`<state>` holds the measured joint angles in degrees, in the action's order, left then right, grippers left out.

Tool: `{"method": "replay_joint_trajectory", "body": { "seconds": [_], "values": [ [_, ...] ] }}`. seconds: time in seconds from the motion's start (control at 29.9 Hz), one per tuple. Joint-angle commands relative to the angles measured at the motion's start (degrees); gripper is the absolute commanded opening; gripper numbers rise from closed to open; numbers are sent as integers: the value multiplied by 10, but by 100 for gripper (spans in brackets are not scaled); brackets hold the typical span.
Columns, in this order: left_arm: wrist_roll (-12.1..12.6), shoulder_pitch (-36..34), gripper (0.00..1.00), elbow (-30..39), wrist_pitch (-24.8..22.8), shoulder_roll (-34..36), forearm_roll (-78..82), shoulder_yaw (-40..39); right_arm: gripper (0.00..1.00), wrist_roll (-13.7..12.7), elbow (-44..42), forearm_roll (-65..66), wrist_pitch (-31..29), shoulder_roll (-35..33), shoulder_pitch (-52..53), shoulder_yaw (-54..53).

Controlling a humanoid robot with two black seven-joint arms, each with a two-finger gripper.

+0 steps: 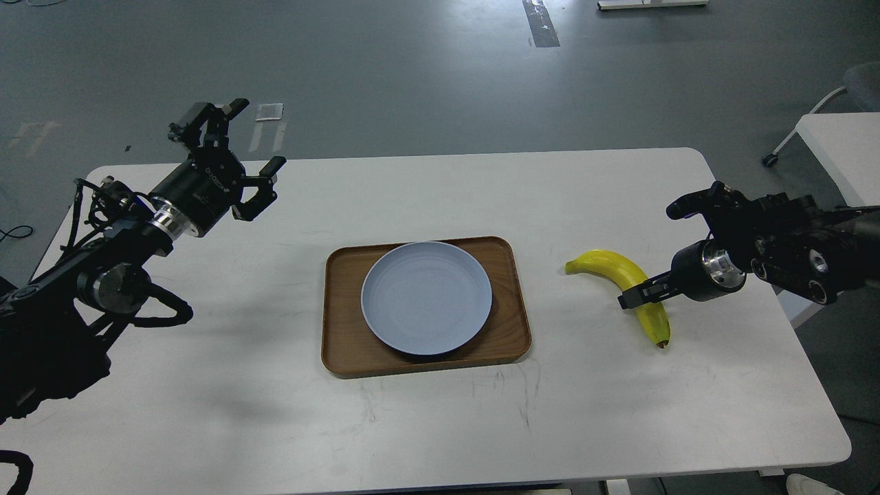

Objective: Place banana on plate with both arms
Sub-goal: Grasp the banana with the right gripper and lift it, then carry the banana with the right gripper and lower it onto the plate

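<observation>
The yellow banana (pixel 606 265) lies on the white table right of the tray, stem end pointing left, dark tip toward me. The pale blue-grey plate (pixel 426 297) sits empty on the tray. My right gripper (pixel 638 295) reaches in from the right, low over the banana's middle. It is seen side-on, so I cannot tell its two fingers apart or whether it touches the banana. My left gripper (pixel 244 148) is open and empty, held above the table's far left, well away from the plate.
The brown wooden tray (pixel 512 344) lies at the table's middle under the plate. The white table (pixel 412 192) has rounded corners, with grey floor beyond its far edge. A second white table (pixel 842 148) stands at the far right.
</observation>
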<state>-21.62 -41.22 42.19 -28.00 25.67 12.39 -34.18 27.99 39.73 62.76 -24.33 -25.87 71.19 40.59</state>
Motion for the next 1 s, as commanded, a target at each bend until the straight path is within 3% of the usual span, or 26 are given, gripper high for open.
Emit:
{"method": "replay_joint_trajectory", "body": {
  "seconds": [0.0, 0.37, 0.97],
  "values": [
    [0, 0, 100, 0, 0, 0, 0, 0, 7, 0, 3, 0, 0, -8, 8, 0],
    [1, -3, 100, 0, 0, 3, 0, -2, 8, 0, 55, -3, -5, 7, 149, -2],
    [0, -3, 100, 1, 0, 10, -1, -3, 10, 0, 25, -168, -16, 258, 164, 43]
  ]
}}
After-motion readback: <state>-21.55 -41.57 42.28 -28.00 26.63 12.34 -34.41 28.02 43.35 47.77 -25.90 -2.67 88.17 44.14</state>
